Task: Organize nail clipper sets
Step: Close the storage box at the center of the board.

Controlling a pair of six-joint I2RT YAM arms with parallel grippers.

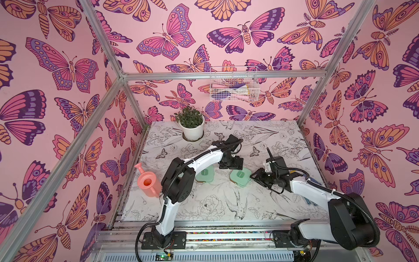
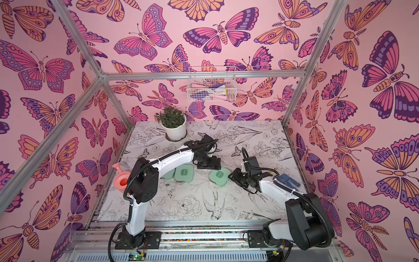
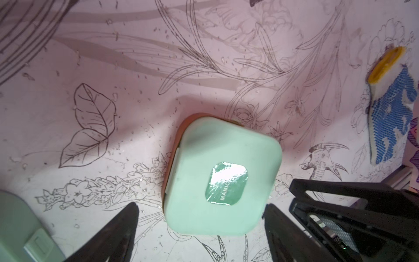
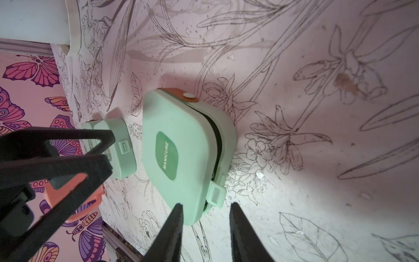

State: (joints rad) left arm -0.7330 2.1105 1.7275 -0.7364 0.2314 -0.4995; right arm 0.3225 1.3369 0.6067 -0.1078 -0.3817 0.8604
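Butterfly-papered pink walls close in a tabletop [image 1: 226, 204] printed with line drawings. Near its middle, on the right arm's side, the ajar case [image 1: 239, 178], a mint-green nail clipper box, shows a dark slit between lid and base, its latch tab [image 4: 217, 192] sticking out. The right tool [image 4: 206, 204] sits at that latch corner, jaws partly spread, tab just ahead of the gap, nothing pinched. The left tool [image 3: 201, 205] hangs over the same case, jaws spread wide either side of it; contact unclear. Toward the left arm sit the middle case [image 2: 184, 173], lid down, and just beside it the third case [image 2: 169, 175], half under that arm, both the same green. A pink watering can [image 1: 148, 183] stands at the left edge, a blue dotted glove [image 2: 286, 181] near the right. Farther back: a potted plant [image 1: 191, 127], then a wire basket [image 1: 233, 88] on the rear wall.
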